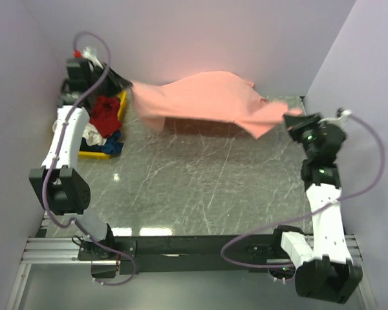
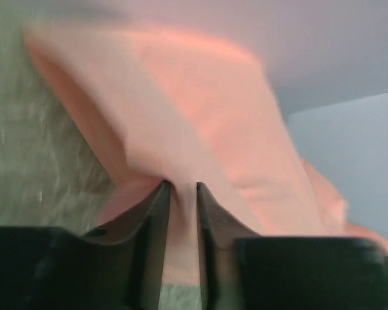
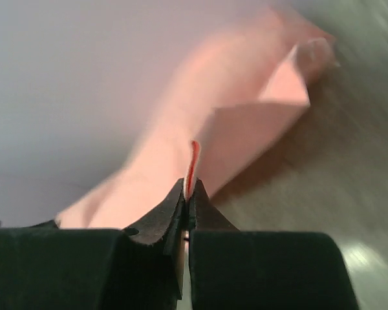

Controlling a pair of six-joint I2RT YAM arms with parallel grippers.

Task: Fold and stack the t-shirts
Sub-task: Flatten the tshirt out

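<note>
- The mounting rail [image 1: 181, 245] and the two arm bases sit nearest, at the near edge. Both arms reach away from them toward the far side.
- Beyond that is the marbled table [image 1: 200, 187], bare in the middle (judging by this, it is where the cloth would be laid flat).
- The right gripper [image 1: 291, 121] is at mid-right, nearer than its partner. Its jaws are pressed together on a thin edge of the salmon-pink t-shirt [image 1: 200, 97].
- The shirt hangs in the air between the two arms, above the far part of the table. Its long axis runs left to right and slants slightly, with the right end nearer and lower. From either gripper the cloth lies inward, toward the other arm.
- The left gripper [image 1: 128, 87] is at the far left. Its jaws stand a narrow slit apart with pink cloth filling the gap (how firm that pinch is I cannot tell, though the left end hangs from it).
- Just beside and nearer than that gripper is the yellow tray [image 1: 121, 103], holding the dark red t-shirt [image 1: 105, 113] with white and blue ones bunched against it.
- The next move depends on both ends coming down and nearward together, keeping the axis taut.
</note>
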